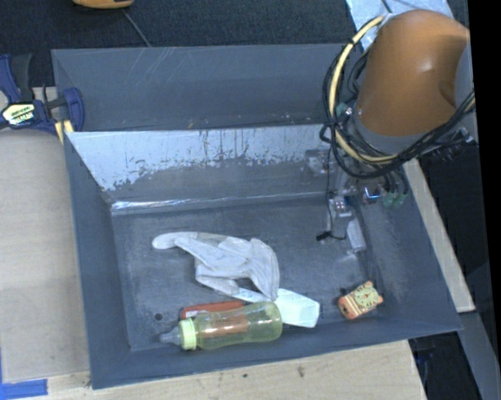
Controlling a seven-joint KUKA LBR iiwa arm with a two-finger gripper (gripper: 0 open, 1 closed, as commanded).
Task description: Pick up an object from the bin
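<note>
We are looking at a dull grey bin (223, 84), its far wall streaked with pale scratches and dark drips. We are seeing a white cloth (230, 262), a clear yellow-green bottle (235, 327) with a lime collar, a red-orange bar (215, 308), and an orange block (359, 300) bearing a cream face with dark dots. The arm's cover (413, 67) is showing glossy orange-brown, ringed by yellow and black cables (343, 65).

Small orange block (360, 301) lies front right, untouched.
</note>
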